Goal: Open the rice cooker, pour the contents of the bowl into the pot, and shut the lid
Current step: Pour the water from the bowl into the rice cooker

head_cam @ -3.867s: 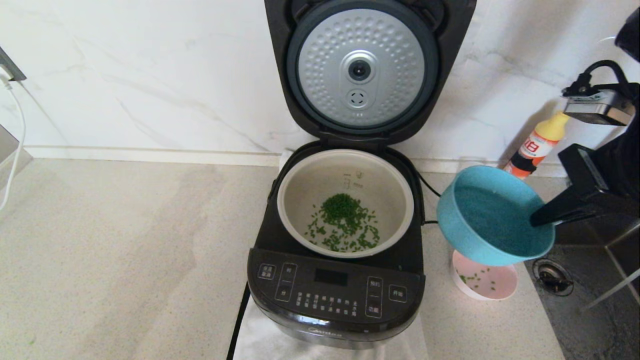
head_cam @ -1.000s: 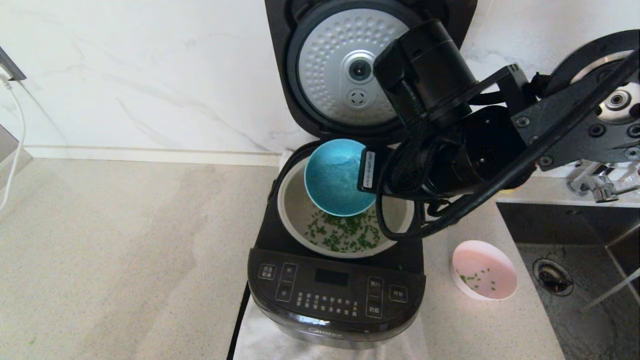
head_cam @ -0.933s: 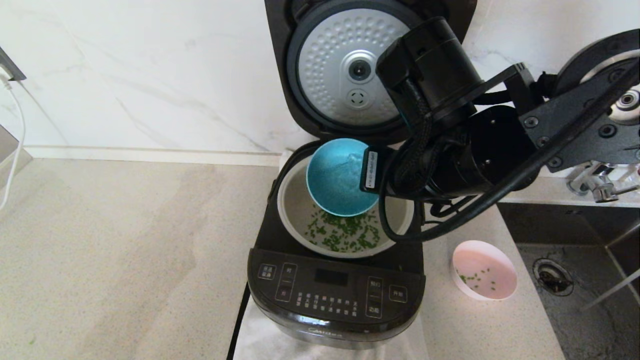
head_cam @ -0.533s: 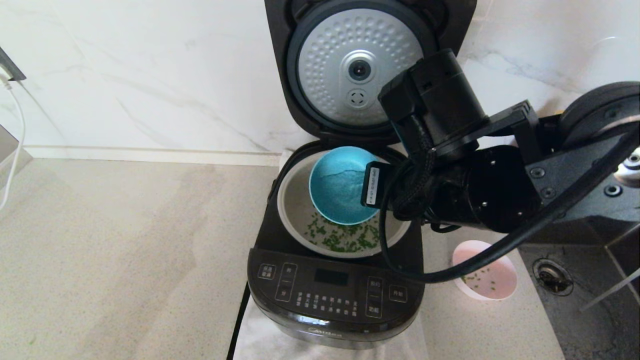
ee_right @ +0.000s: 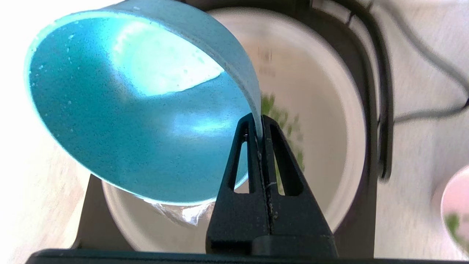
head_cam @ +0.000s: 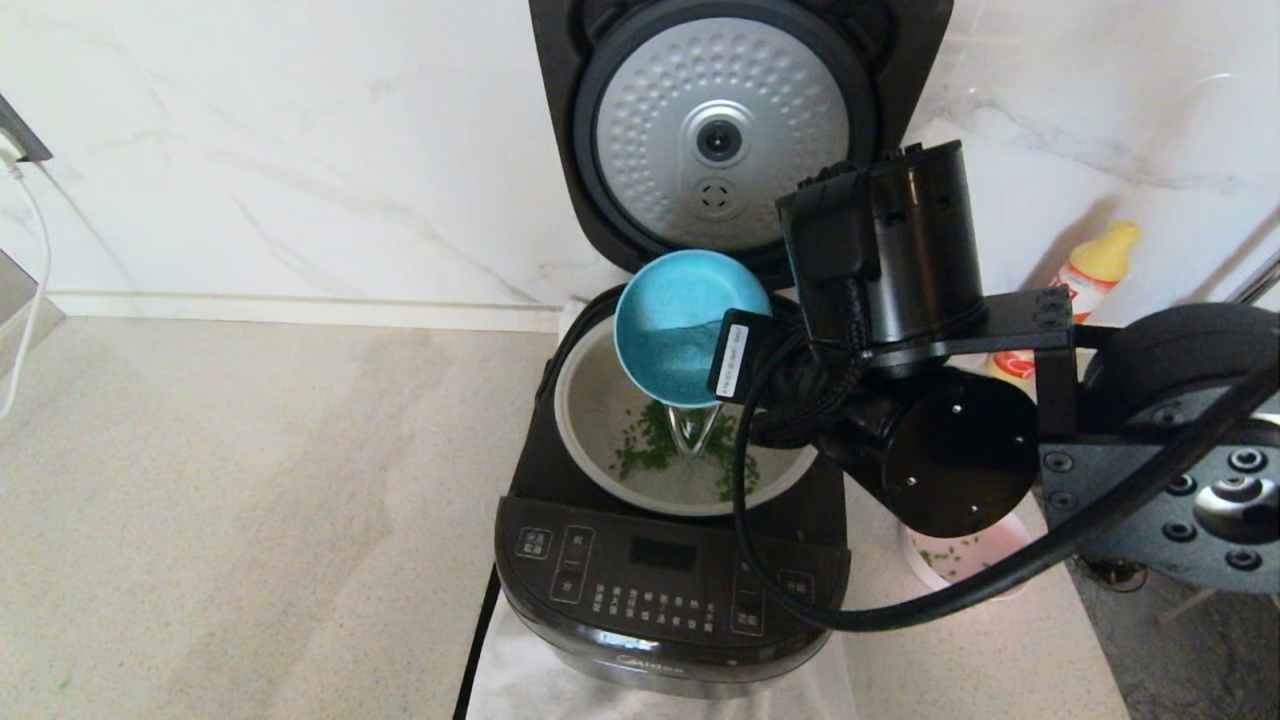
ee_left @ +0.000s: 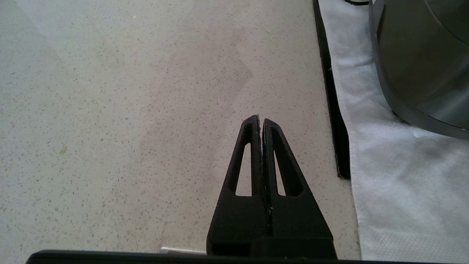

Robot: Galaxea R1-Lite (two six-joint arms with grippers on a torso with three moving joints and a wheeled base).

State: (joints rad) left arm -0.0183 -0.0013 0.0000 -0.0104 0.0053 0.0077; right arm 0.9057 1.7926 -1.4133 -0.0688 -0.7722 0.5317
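Observation:
The black rice cooker (head_cam: 670,580) stands with its lid (head_cam: 720,140) raised upright, silver dimpled underside facing me. My right gripper (ee_right: 258,123) is shut on the rim of a blue bowl (head_cam: 680,330) (ee_right: 121,117), which is tilted steeply over the pot (head_cam: 600,440) (ee_right: 329,110). Clear water streams from the bowl's lower edge into the pot, onto green bits (head_cam: 640,450) lying there. My left gripper (ee_left: 260,123) is shut and empty, hovering over the counter beside the cooker's base (ee_left: 417,58).
A small pink bowl (head_cam: 960,565) with a few green bits sits right of the cooker, partly hidden by my right arm. An orange-yellow bottle (head_cam: 1085,270) stands against the wall. A sink lies at the far right. White cloth (ee_left: 403,176) lies under the cooker.
The right arm has swung down and rolled, tipping the blue bowl further. Water now runs out of it into the pot, where before none was falling.

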